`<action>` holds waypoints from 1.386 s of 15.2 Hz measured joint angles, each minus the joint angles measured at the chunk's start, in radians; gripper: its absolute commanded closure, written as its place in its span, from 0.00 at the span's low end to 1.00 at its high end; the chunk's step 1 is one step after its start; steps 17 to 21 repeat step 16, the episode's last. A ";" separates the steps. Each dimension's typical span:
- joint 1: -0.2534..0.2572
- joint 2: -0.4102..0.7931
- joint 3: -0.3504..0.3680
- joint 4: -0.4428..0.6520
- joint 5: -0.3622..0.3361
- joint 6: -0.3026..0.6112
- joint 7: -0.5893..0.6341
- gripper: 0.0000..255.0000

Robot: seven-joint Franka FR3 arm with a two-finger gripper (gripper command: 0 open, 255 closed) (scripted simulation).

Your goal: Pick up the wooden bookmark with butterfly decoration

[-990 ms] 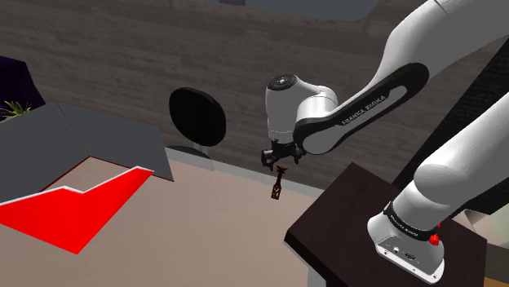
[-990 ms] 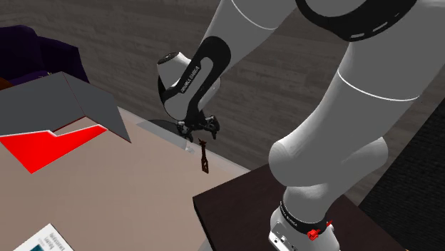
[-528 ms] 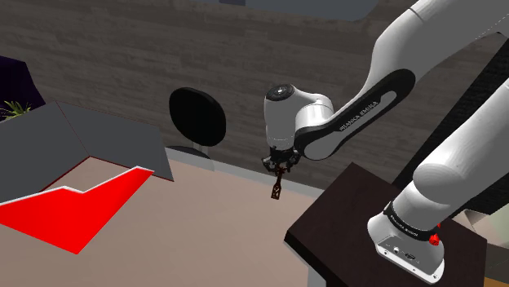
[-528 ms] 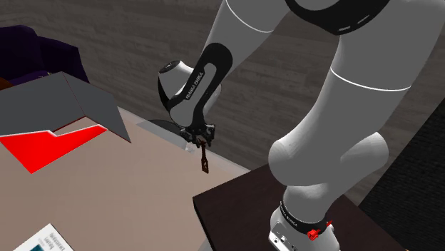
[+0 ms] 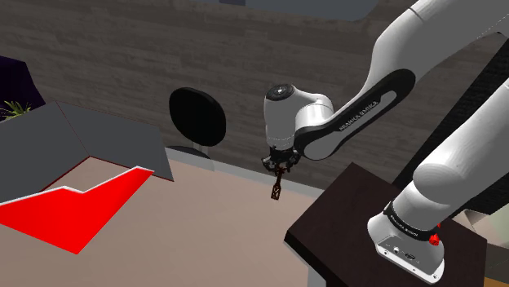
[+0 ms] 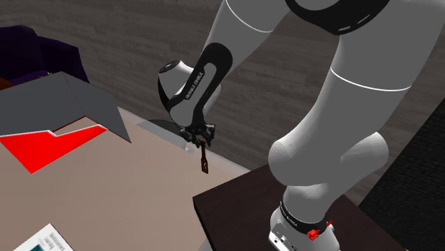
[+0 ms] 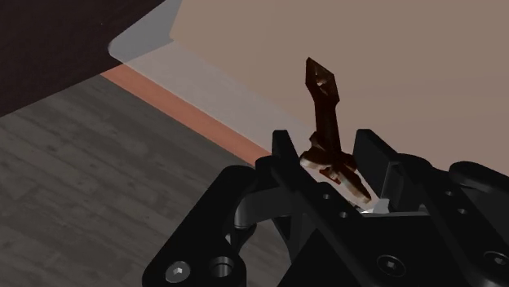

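A slim dark-brown bookmark (image 5: 276, 189) with a butterfly-shaped top lies flat on the beige table (image 5: 196, 240) near its far edge. My black gripper (image 5: 279, 166) points straight down and is shut on the bookmark's upper end. In the second exterior view the bookmark (image 6: 204, 162) lies below the gripper (image 6: 201, 141), its diamond tip on the tabletop. Through the wrist camera the bookmark (image 7: 324, 102) sticks out past the gripper (image 7: 330, 156), with its pale-edged butterfly part clasped between the two fingers.
A grey and red angular block (image 5: 77, 192) lies on the shoulder view's left of the table. A round black chair back (image 5: 196, 117) stands behind the table's far edge. The dark stand (image 5: 343, 220) is close by. A printed leaflet (image 6: 46, 241) lies near the front.
The fingers, open around the bookmark's top a second ago, have closed on it, and the hand has turned a little. Nothing has moved over the last half second.
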 measured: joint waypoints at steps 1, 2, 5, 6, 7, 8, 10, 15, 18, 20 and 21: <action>0.001 -0.010 0.000 0.000 0.011 -0.007 -0.010 1.00; 0.003 -0.022 -0.001 0.001 0.026 -0.016 -0.022 1.00; 0.011 -0.064 -0.003 0.009 0.073 -0.052 -0.062 1.00; 0.015 -0.082 -0.006 0.010 0.092 -0.065 -0.078 1.00; 0.019 -0.098 -0.008 0.012 0.108 -0.078 -0.091 1.00; 0.024 -0.114 -0.011 0.013 0.124 -0.090 -0.104 1.00; 0.029 -0.136 -0.017 0.025 0.145 -0.117 -0.126 1.00; 0.050 -0.206 -0.038 0.046 0.202 -0.192 -0.180 1.00; 0.051 -0.212 -0.040 0.049 0.206 -0.198 -0.185 1.00; 0.051 -0.212 -0.040 0.049 0.206 -0.198 -0.185 1.00; 0.051 -0.212 -0.040 0.049 0.206 -0.198 -0.185 1.00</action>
